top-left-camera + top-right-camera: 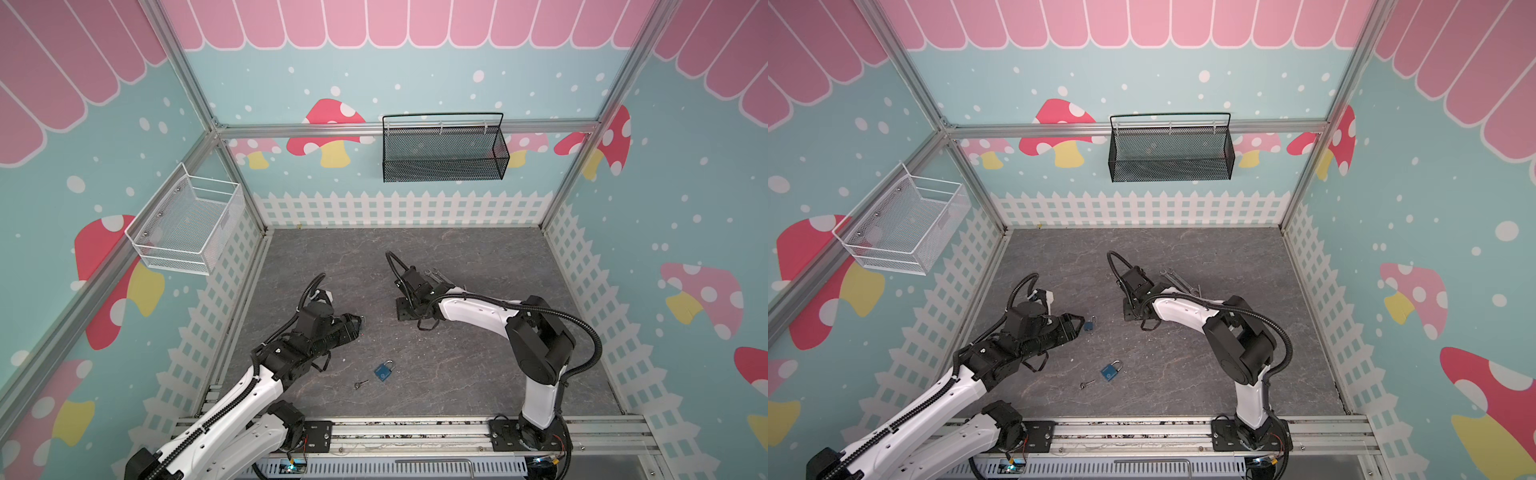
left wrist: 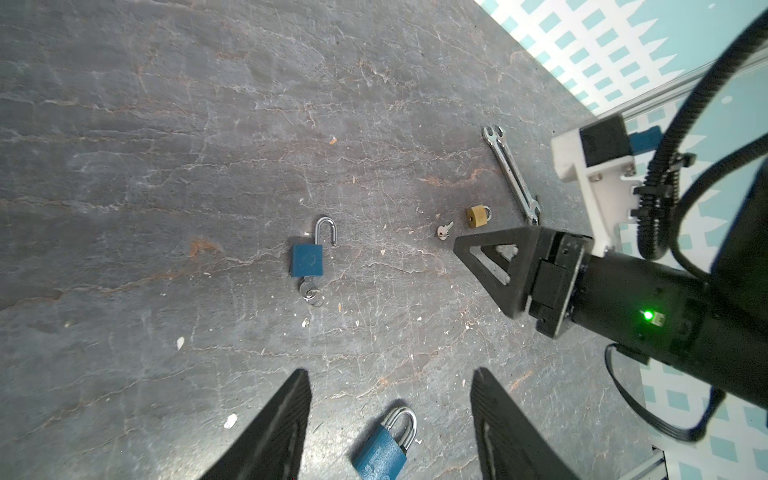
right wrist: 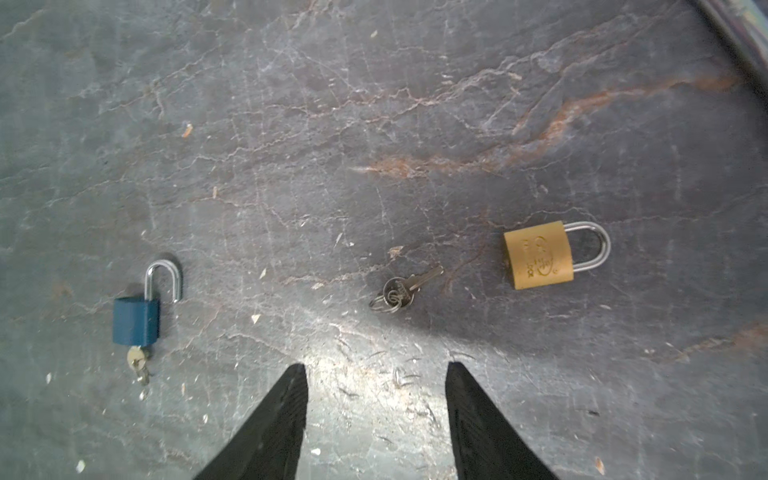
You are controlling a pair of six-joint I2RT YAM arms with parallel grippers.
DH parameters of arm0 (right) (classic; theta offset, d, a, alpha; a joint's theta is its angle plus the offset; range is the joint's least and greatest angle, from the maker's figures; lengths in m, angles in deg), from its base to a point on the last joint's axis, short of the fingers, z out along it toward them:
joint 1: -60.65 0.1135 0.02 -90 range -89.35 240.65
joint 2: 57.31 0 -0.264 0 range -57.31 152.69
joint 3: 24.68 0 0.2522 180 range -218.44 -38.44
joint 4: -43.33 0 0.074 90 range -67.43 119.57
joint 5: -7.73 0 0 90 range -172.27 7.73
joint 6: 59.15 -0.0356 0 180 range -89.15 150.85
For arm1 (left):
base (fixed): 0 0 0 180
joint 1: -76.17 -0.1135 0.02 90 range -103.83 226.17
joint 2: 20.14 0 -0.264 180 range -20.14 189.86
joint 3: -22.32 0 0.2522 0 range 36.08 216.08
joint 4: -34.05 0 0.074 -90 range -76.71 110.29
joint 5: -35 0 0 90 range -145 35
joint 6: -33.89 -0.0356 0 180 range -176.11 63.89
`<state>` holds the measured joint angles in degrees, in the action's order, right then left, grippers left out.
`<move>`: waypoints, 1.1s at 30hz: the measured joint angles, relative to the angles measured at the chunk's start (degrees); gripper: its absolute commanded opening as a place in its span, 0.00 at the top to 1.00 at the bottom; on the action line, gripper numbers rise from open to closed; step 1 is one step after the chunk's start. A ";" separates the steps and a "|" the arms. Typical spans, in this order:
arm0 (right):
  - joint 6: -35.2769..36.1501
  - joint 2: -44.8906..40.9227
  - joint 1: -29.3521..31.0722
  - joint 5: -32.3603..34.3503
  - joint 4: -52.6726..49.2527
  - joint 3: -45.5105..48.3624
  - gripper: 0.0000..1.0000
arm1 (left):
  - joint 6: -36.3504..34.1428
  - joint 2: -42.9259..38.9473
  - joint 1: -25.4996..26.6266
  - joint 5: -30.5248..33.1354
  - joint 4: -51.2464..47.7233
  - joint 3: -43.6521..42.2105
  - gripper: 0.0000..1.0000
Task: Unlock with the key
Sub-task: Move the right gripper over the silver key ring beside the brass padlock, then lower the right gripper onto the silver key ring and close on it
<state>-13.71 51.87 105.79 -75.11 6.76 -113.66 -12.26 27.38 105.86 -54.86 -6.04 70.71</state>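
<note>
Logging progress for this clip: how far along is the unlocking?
Done: one blue padlock lies shackle sprung, inserted key in place. In hand: nothing; left gripper and right gripper are open, empty. Remaining: brass padlock by small key, second blue padlock by loose key, both shut.

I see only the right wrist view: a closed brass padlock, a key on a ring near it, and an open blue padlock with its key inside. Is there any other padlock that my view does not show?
Observer: Yes. In both top views a second blue padlock, shackle closed, lies apart from the open blue padlock, lower in the picture.
Operator: Does it have a key?
Observer: A loose key lies beside it, not inserted.
Operator: And the left tool?
Observer: The left tool is open and holds nothing; its wrist view shows the second blue padlock between its fingers.
</note>
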 measured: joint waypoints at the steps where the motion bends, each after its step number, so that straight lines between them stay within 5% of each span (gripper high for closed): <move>1: -0.42 0.57 0.09 0.61 -0.02 -0.42 0.44 | -0.37 -0.09 0.00 0.00 0.09 0.00 0.38; 19: -3.76 9.29 1.09 7.39 -1.88 -6.32 0.44 | -0.46 -0.72 0.00 -1.81 2.69 -1.57 0.39; 33: -3.72 8.11 1.42 10.71 -1.16 -3.34 0.44 | 0.96 1.46 0.00 -4.94 6.47 -2.80 0.39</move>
<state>-17.42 59.98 107.21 -64.40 5.60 -117.00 -11.29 28.85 105.86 -59.79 0.43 67.91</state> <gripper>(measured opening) 0.558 0.608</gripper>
